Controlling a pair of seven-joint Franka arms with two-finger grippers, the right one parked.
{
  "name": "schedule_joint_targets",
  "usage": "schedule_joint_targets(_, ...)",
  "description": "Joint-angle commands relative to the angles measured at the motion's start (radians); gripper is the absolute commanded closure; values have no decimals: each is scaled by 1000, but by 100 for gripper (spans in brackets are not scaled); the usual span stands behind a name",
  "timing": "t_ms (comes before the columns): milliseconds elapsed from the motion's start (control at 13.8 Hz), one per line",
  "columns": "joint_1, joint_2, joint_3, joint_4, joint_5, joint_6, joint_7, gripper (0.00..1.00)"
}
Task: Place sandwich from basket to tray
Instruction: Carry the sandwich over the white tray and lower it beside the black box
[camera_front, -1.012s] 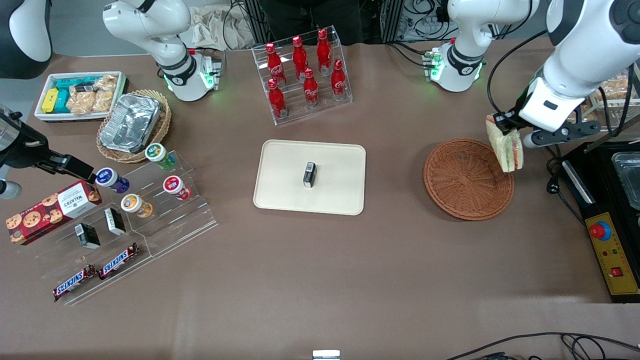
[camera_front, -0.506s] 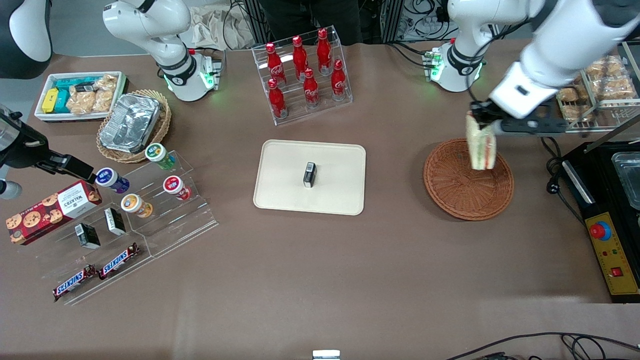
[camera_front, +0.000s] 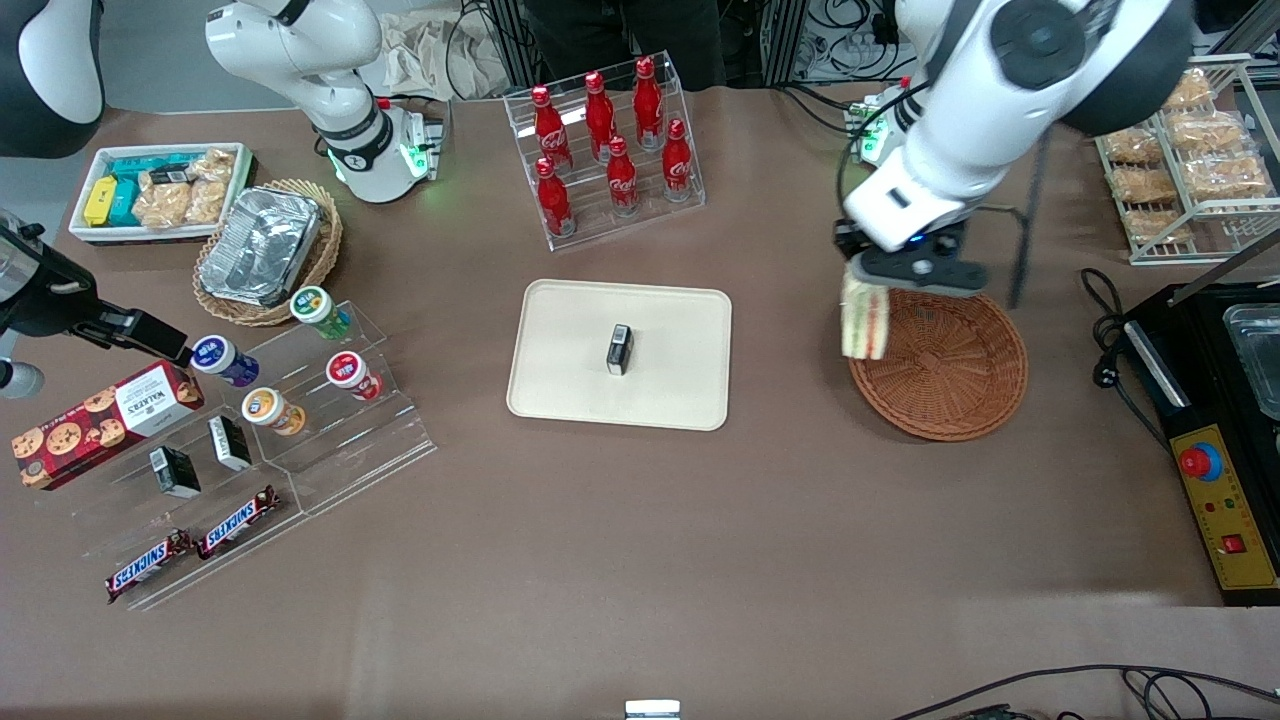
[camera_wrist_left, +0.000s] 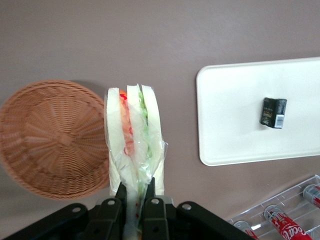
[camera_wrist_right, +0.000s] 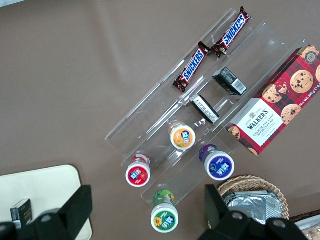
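Note:
The sandwich (camera_front: 866, 320) (camera_wrist_left: 133, 140), a pale wedge in clear wrap with red, orange and green layers, hangs in the air with my left gripper (camera_front: 905, 272) (camera_wrist_left: 135, 192) shut on it. It hangs over the rim of the reddish-brown wicker basket (camera_front: 945, 370) (camera_wrist_left: 50, 140), on the side nearest the tray. The basket holds nothing. The cream tray (camera_front: 580, 350) (camera_wrist_left: 235, 110) lies on the table toward the parked arm, a gap of brown table away. A small black box (camera_front: 620, 349) (camera_wrist_left: 273, 113) lies at the tray's middle.
A clear rack of red cola bottles (camera_front: 610, 145) stands farther from the front camera than the tray. A black appliance with a red button (camera_front: 1215, 440) and a wire rack of snack bags (camera_front: 1185, 160) sit at the working arm's end. Clear tiered stands of snacks (camera_front: 260, 420) lie toward the parked arm's end.
My gripper has carried the sandwich from the basket's outer edge, across and above the basket, to its rim nearest the tray. The grip has stayed shut on it.

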Motion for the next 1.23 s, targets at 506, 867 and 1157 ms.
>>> schedule_joint_targets(506,-213,242,12,-31,5,342,-247,100)
schedule_joint_targets(867,-264,318,15,-157,7,620,-257,100)
schedule_joint_targets(1157,-313,394,25,-157,23,707,-260,100)
